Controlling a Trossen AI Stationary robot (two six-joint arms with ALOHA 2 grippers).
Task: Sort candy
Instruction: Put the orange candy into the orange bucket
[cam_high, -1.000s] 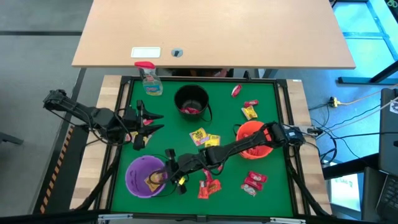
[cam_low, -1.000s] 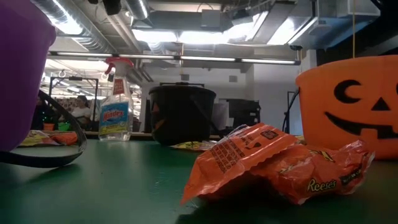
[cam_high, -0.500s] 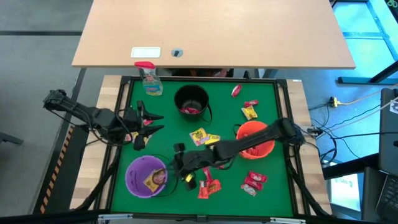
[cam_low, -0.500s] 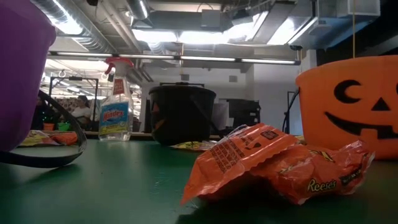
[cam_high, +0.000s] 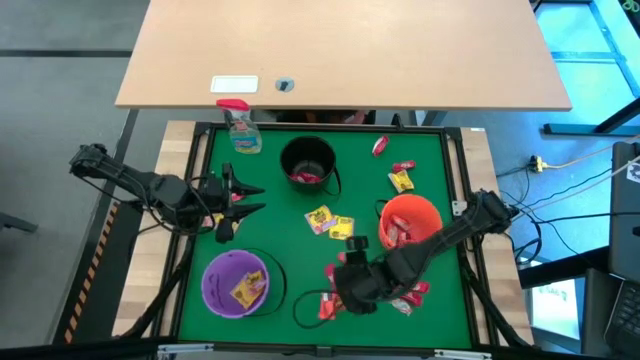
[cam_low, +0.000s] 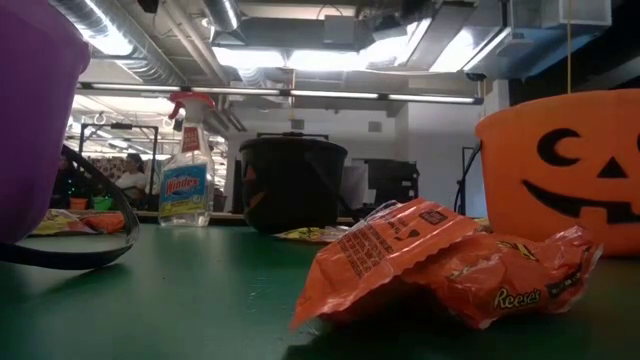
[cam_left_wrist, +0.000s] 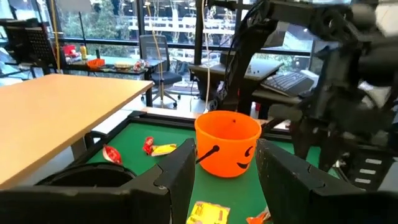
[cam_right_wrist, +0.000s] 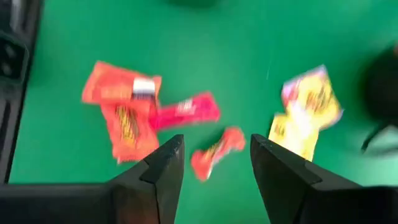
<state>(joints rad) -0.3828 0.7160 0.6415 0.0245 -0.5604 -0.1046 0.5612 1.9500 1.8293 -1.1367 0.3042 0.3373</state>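
Candy lies scattered on the green table (cam_high: 260, 225): yellow packets (cam_high: 328, 222) at the middle, red and yellow ones (cam_high: 400, 172) at the far right, orange-red packets (cam_high: 408, 292) near the front. My right gripper (cam_high: 342, 288) hangs open over the front packets, pointing down. In its wrist view a small red sweet (cam_right_wrist: 217, 152) lies below the gap between its fingers, orange packets (cam_right_wrist: 121, 118) and yellow packets (cam_right_wrist: 308, 109) to either side. My left gripper (cam_high: 240, 200) waits open at the table's left, pointing level toward the orange bucket (cam_left_wrist: 227, 140).
The purple bucket (cam_high: 235, 282) at the front left holds a yellow packet (cam_high: 246, 288). The black bucket (cam_high: 308, 162) stands at the far middle with red candy inside, the orange bucket (cam_high: 408, 222) at the right. A spray bottle (cam_high: 240, 128) stands at the far left corner.
My right gripper has gone from over the purple bucket toward the table's right along the near side and tipped from nearly level to pointing down over the front packets. The yellow packet stays in the purple bucket.
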